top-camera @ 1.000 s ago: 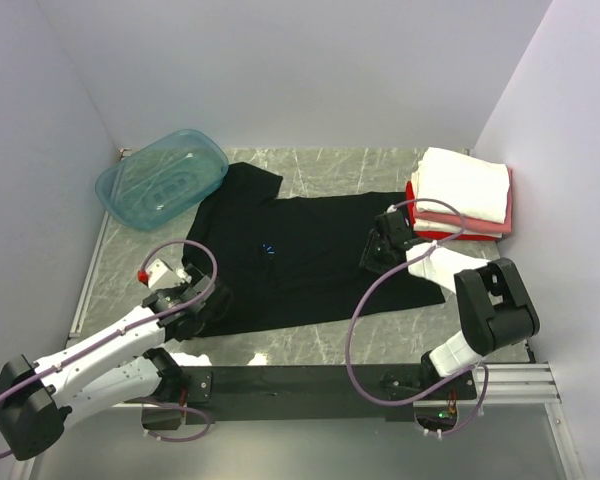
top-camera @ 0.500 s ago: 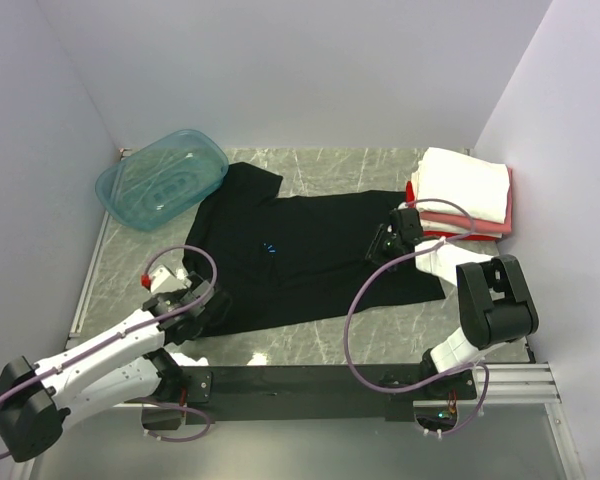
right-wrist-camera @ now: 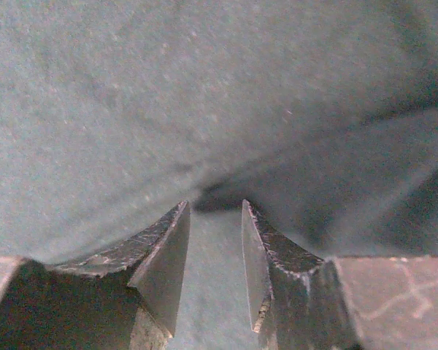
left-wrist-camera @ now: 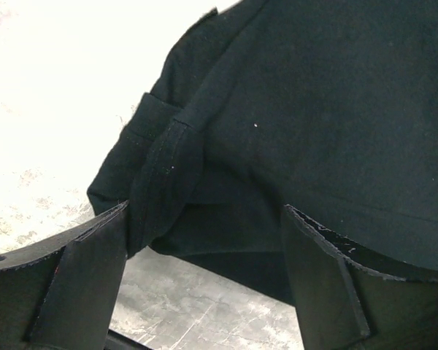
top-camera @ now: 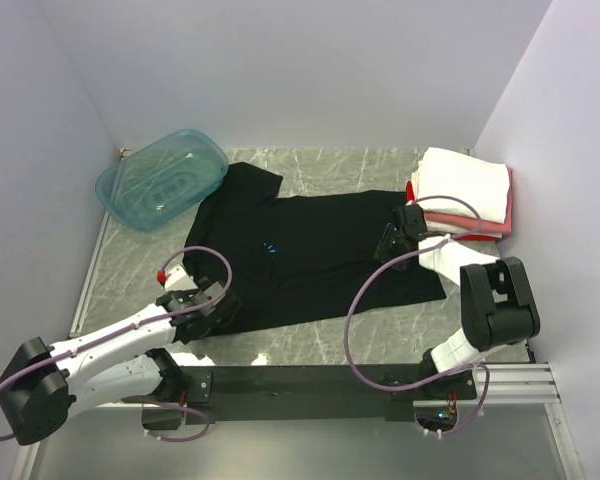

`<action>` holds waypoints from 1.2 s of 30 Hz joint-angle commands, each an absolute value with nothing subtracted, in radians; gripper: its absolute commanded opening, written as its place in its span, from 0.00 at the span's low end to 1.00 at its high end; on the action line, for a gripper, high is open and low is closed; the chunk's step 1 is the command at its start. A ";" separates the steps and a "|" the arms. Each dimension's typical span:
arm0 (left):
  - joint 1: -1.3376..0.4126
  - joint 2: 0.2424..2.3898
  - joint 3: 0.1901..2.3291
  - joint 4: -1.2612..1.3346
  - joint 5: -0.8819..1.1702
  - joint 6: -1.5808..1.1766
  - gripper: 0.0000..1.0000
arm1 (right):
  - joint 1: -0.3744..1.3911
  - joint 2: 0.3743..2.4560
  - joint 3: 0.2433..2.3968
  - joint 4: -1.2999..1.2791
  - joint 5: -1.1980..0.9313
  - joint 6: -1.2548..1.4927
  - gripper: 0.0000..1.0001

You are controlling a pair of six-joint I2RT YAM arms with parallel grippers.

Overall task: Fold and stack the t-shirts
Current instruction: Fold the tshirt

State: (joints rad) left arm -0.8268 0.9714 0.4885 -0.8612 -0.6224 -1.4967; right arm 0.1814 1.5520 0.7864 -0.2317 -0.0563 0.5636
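The black t-shirt (top-camera: 310,250) lies spread flat mid-table, with its small blue mark (top-camera: 268,246) facing up. My left gripper (top-camera: 212,308) sits low at the shirt's near-left hem corner. In the left wrist view the left gripper (left-wrist-camera: 204,211) is open wide, and a folded hem of the black t-shirt (left-wrist-camera: 336,109) lies between and beyond its tips. My right gripper (top-camera: 395,238) rests on the shirt's right side beside the folded stack: white t-shirt (top-camera: 467,180) on top, then pink (top-camera: 480,226), then red (top-camera: 412,192). Close up, the right gripper (right-wrist-camera: 214,205) shows a narrow gap, its tips touching creased black cloth (right-wrist-camera: 168,95).
A translucent teal tub (top-camera: 162,178) stands at the back left, touching the shirt's left sleeve. Grey marble tabletop (top-camera: 310,345) shows in front of the shirt. White walls enclose the back and both sides.
My left gripper slid right along the table onto the shirt's near-left corner, and its fingers narrowed slightly. My right gripper moved back and right, closer to the folded stack.
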 commanded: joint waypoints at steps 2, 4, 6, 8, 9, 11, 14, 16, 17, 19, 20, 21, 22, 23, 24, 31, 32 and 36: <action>-0.847 0.950 0.538 -0.912 -0.647 -1.486 0.88 | 0.241 1.409 0.802 -0.322 0.031 0.514 0.44; -0.848 0.939 0.567 -0.960 -0.672 -1.497 0.90 | 0.287 1.376 0.795 -0.354 0.034 0.514 0.45; -0.851 0.916 0.569 -0.947 -0.669 -1.479 0.92 | 0.304 1.342 0.784 -0.377 0.061 0.520 0.45; -0.850 0.904 0.565 -0.934 -0.657 -1.471 0.93 | 0.304 1.339 0.778 -0.417 0.083 0.515 0.46; -0.851 0.900 0.558 -0.922 -0.652 -1.470 0.93 | 0.305 1.342 0.778 -0.429 0.101 0.514 0.46; -0.851 0.891 0.551 -0.908 -0.646 -1.460 0.93 | 0.307 1.357 0.781 -0.452 0.115 0.497 0.46; -0.851 0.873 0.538 -0.908 -0.647 -1.457 0.93 | 0.333 1.403 0.792 -0.479 0.127 0.483 0.46; -0.853 0.858 0.535 -0.913 -0.647 -1.457 0.93 | 0.354 1.425 0.792 -0.488 0.143 0.488 0.46; -0.854 0.838 0.532 -0.910 -0.647 -1.456 0.93 | 0.370 1.437 0.788 -0.485 0.152 0.497 0.46; -0.854 0.821 0.526 -0.907 -0.647 -1.456 0.94 | 0.382 1.446 0.779 -0.485 0.152 0.506 0.46; -0.856 0.805 0.525 -0.905 -0.647 -1.454 0.95 | 0.391 1.460 0.781 -0.488 0.167 0.514 0.46; -0.854 0.802 0.523 -0.902 -0.646 -1.451 0.95 | 0.397 1.469 0.787 -0.492 0.173 0.517 0.46; -0.854 0.795 0.523 -0.896 -0.644 -1.447 0.95 | 0.400 1.492 0.793 -0.503 0.178 0.518 0.46; -0.854 0.792 0.522 -0.896 -0.644 -1.444 0.96 | 0.403 1.505 0.798 -0.509 0.192 0.520 0.46; -0.856 0.790 0.522 -0.894 -0.643 -1.439 0.96 | 0.405 1.519 0.810 -0.514 0.198 0.523 0.46; -0.857 0.749 0.515 -0.882 -0.641 -1.425 0.97 | 0.408 1.606 0.844 -0.525 0.236 0.545 0.43; -0.856 0.744 0.515 -0.879 -0.640 -1.422 0.97 | 0.410 1.612 0.848 -0.528 0.239 0.545 0.43; -0.859 0.721 0.509 -0.870 -0.635 -1.414 0.98 | 0.407 1.658 0.900 -0.558 0.262 0.534 0.42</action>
